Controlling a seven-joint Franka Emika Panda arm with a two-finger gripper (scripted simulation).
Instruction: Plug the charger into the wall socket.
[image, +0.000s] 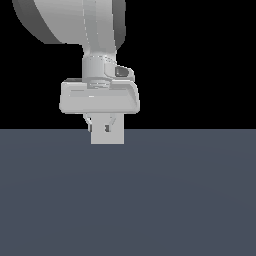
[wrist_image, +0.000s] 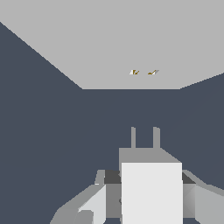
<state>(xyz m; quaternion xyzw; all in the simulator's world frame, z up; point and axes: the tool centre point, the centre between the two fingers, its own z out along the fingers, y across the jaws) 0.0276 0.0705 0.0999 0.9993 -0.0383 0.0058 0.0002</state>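
Observation:
The charger (wrist_image: 151, 194) is a small off-white block held between the fingers (wrist_image: 94, 204) of my gripper (wrist_image: 146, 186), which is shut on it. Two prongs (wrist_image: 133, 138) stick out of the charger toward the wall socket (wrist_image: 109, 48), a flat upright off-white plate with two tiny yellowish holes (wrist_image: 143, 72). The prongs line up roughly with the holes, and a stretch of dark floor separates their tips from the plate. In the exterior view the gripper (image: 102, 125) hangs low in front of the square wall socket (image: 118, 138); there I cannot tell the charger apart from the plate.
A dark blue-grey floor (image: 175, 200) spreads all around the plate and the gripper. The arm's thick grey links (image: 70, 20) rise above the hand (image: 99, 97). No other objects show.

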